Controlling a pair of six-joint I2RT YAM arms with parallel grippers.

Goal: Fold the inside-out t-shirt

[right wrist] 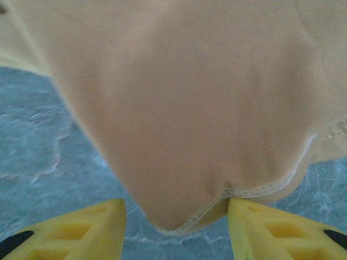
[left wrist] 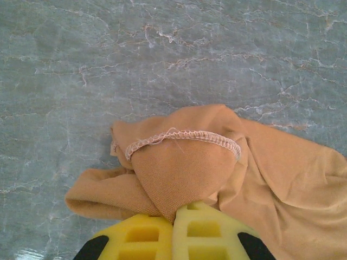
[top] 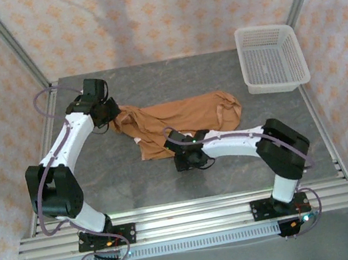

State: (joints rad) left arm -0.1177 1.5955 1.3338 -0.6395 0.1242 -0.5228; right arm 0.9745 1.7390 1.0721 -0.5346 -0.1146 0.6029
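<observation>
You have the grey marbled table (top: 235, 173) spread under both arms, and the inside-out t-shirt (top: 184, 113) lies bunched in a long, rumpled strip across its middle, running from the left arm's wrist towards the right and stopping just short of the white mesh basket (top: 273, 59), which sits at the far right corner. The shirt's nearer flap hangs down towards you, just beside the right arm's wrist. Your left gripper (left wrist: 176, 216) is at the shirt's left end with its yellow fingers pressed together on a peak of cloth, so it is pinching the fabric there; from that wrist you see the cloth folding away to the right over the table. Your right gripper (right wrist: 176, 208) stands with its yellow fingers wide apart, and a rounded lobe of the shirt hangs down between them, its edge touching the inner side of the right-hand finger while the left-hand finger stands clear of it. A pale overlock seam (left wrist: 184, 135) curves over the pinched peak in the left wrist view, and a thin stitched hem (right wrist: 260, 189) rims the hanging lobe in the right wrist view.
</observation>
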